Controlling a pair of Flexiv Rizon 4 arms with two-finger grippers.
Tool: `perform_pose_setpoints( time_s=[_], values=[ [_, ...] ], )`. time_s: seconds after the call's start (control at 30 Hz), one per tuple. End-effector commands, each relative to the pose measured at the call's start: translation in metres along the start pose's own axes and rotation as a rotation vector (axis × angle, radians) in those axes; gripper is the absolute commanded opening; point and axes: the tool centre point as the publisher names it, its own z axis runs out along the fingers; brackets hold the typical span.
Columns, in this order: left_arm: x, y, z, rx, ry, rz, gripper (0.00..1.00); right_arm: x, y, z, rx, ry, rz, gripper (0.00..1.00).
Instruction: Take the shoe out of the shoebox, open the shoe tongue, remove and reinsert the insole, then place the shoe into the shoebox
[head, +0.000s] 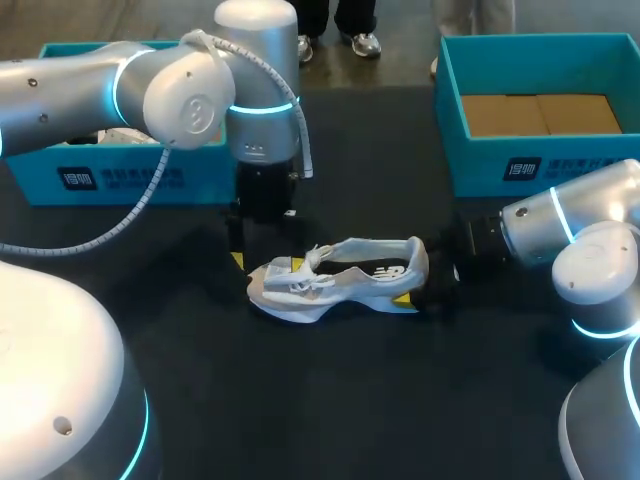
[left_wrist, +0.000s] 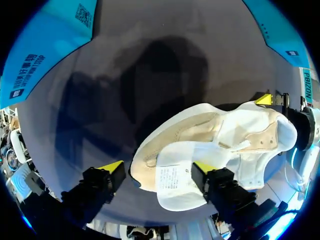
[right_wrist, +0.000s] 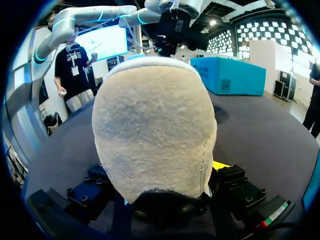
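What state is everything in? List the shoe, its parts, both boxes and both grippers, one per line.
shoe: out of the boxes, standing on its sole on the table.
tongue: pulled open, folded forward.
insole: lying inside the shoe.
left shoebox: open.
right shoebox: open, brown card inside.
left gripper: open, over the toe end.
right gripper: shut on the heel.

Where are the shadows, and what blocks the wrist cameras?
Left wrist view: arm shadows darken the table beyond the shoe. Right wrist view: the shoe's heel fills the middle, hiding what lies ahead. Head view: the left arm covers part of the left box.
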Motion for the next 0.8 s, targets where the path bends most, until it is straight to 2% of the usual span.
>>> perform_pose_setpoints(
  time_s=[0.03, 0.23, 0.37, 0.57, 0.7, 0.73, 0.77, 0.8],
  values=[
    [-0.002, 0.011, -0.015, 0.033, 0.022, 0.016, 1.00, 0.001, -0.007, 0.012, 0.002, 0.001, 0.001, 0.00],
    [0.000, 0.016, -0.035, 0.072, 0.054, 0.047, 1.00, 0.001, -0.007, 0.012, 0.002, 0.001, 0.001, 0.00],
    [0.002, 0.012, -0.044, 0.088, 0.059, 0.085, 1.00, 0.001, -0.007, 0.012, 0.002, 0.001, 0.001, 0.00],
    [0.012, 0.008, -0.067, 0.120, 0.099, 0.246, 1.00, 0.001, -0.007, 0.012, 0.002, 0.001, 0.001, 0.00],
    [0.019, 0.006, -0.080, 0.077, 0.108, 0.448, 1.00, 0.001, -0.007, 0.012, 0.002, 0.001, 0.001, 0.00],
    [0.020, 0.005, -0.082, 0.074, 0.100, 0.494, 1.00, 0.001, -0.007, 0.012, 0.002, 0.001, 0.001, 0.00],
    [0.022, 0.005, -0.084, 0.036, 0.087, 0.565, 1.00, 0.001, -0.007, 0.012, 0.002, 0.001, 0.001, 0.00],
    [0.024, 0.005, -0.086, 0.041, 0.067, 0.599, 1.00, 0.001, -0.007, 0.012, 0.002, 0.001, 0.001, 0.00]
  ],
)
